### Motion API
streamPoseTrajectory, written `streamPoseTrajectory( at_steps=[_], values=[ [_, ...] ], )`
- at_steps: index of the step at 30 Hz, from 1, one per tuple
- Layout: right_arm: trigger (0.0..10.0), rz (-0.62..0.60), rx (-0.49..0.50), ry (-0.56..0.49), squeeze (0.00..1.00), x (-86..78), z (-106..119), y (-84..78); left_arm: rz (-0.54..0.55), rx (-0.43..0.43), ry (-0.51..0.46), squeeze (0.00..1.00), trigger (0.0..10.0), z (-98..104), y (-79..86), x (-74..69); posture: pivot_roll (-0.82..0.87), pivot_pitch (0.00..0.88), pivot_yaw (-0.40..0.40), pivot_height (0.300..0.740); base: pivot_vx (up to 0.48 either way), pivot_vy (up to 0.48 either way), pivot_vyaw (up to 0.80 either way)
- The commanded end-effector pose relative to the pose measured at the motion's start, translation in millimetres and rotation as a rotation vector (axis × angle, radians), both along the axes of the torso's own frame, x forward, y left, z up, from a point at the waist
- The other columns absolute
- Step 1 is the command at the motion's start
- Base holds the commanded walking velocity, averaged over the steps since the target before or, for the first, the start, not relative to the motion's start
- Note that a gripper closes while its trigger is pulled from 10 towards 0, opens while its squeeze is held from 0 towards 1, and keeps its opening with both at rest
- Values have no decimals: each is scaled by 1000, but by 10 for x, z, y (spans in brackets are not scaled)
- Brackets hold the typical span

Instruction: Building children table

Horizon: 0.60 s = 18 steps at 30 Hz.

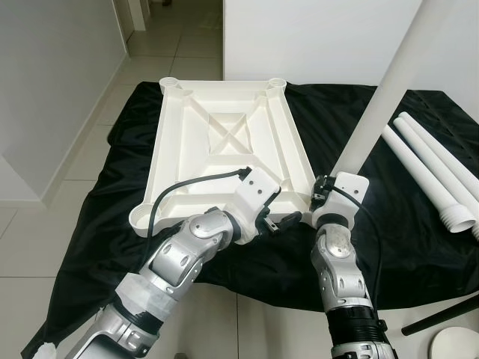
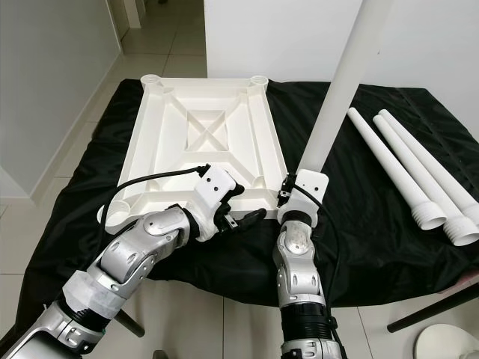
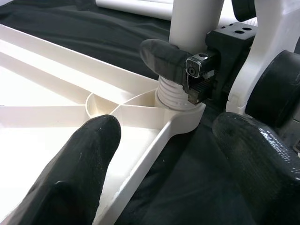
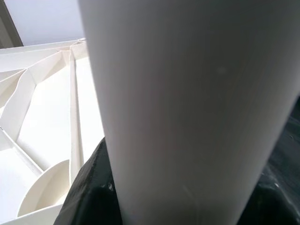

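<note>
Left eye view gives you the white tabletop lying upside down on a black cloth, its ribbed underside facing up and round leg sockets at the corners. At the near right corner you see the white table leg standing almost upright, a little tilted, with its threaded end in the socket. Your right gripper is clenched around the lower part of this leg, just above the thread. Your left gripper is beside the same corner, over the near edge of the tabletop, and its fingers are spread apart and hold nothing. On the right part of the cloth you see spare table legs lying side by side, well apart from the tabletop.
</note>
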State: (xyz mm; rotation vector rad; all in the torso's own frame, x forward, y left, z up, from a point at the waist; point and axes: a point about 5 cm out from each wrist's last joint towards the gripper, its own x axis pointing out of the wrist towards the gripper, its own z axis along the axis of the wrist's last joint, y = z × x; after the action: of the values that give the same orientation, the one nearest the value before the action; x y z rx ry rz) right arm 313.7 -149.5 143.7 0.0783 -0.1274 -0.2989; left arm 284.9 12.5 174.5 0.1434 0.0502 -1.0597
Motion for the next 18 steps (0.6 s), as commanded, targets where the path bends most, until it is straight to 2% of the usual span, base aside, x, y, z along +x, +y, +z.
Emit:
streamPoseTrajectory(
  at_steps=[1, 2, 10, 11, 18],
  values=[
    [10000, -2, 14, -9, 110, -33, -19, -35, -82, 8, 13, 0, 10000, -16, 3, -28, -23, 1, 8, 740, 0, 0, 0],
    [10000, 8, 15, -26, 1000, -32, -1, -50, -81, 8, 12, 0, 10000, -12, 6, -25, -23, 0, 9, 740, 0, 0, 0],
    [10000, 66, 1, -51, 1000, -8, 55, -139, -79, 11, 10, 0, 10000, -10, 16, -20, -21, 0, 9, 740, 0, 0, 0],
    [10000, 112, -20, -47, 0, 7, 51, -169, -80, 14, 11, 0, 10000, -14, 18, -20, -18, 1, 7, 740, 0, 0, 0],
    [10000, 191, -55, -29, 0, 30, 25, -229, -78, 18, 14, 0, 10000, -23, 24, -21, -18, 2, 9, 740, 0, 0, 0]
  ],
)
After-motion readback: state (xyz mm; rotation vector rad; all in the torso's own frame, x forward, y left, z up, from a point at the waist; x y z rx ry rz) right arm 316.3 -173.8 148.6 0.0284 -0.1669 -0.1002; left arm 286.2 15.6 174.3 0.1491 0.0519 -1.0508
